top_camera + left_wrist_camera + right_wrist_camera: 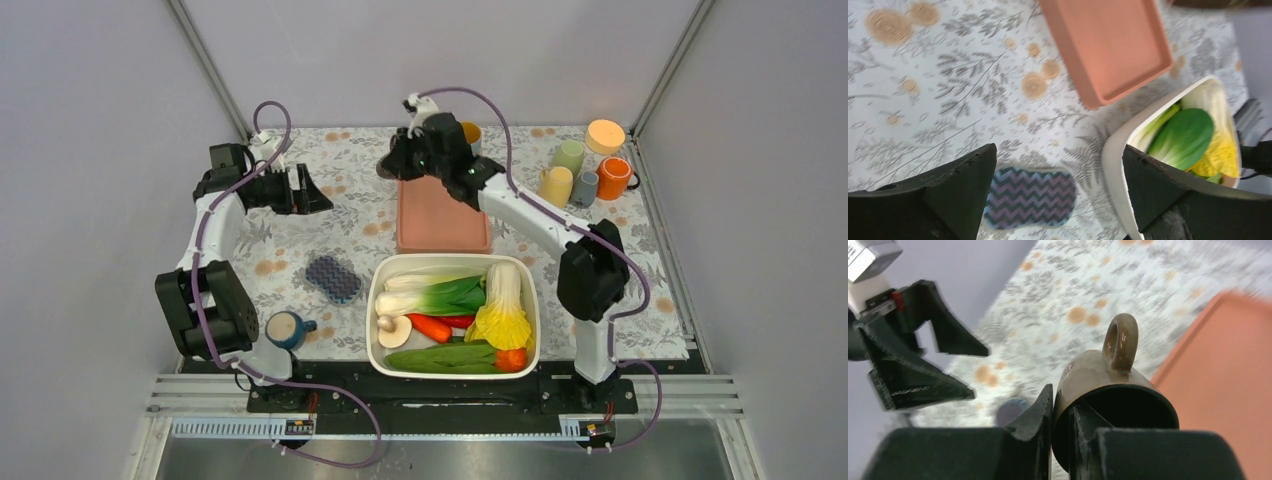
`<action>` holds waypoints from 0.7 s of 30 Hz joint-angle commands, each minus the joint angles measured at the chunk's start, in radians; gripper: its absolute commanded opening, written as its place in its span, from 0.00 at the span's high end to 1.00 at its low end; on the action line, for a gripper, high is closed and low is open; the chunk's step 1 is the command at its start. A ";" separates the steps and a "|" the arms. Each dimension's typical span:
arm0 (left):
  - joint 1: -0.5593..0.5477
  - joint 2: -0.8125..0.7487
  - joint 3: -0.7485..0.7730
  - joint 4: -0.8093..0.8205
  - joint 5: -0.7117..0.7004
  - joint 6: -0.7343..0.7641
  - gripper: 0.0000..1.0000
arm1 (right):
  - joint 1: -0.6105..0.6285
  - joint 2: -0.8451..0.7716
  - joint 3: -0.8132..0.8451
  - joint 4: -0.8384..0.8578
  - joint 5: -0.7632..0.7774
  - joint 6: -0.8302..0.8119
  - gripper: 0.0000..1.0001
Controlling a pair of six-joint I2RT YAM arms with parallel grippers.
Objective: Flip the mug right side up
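Right gripper (1061,399) closed on the rim of the brown mug (1100,372), one finger (1035,412) outside the wall, the other inside; mug lying sideways in the grip, handle uppermost, at the far left corner of the tray (440,215); left gripper (1059,155) spread wide, holding nothing.

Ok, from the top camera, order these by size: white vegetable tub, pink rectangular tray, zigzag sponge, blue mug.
Largest: white vegetable tub.
Then: pink rectangular tray.
Then: zigzag sponge.
Smallest: blue mug.
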 commanded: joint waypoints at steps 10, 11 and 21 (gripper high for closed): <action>-0.002 0.054 0.020 -0.161 -0.221 0.230 0.01 | -0.017 0.515 0.968 -0.983 0.140 -0.889 1.00; -0.003 0.057 0.017 -0.166 -0.217 0.238 0.01 | -0.022 0.521 0.965 -0.978 0.133 -0.896 1.00; -0.067 0.056 0.009 -0.170 -0.263 0.259 0.01 | -0.071 0.579 0.906 -0.940 0.035 -0.852 1.00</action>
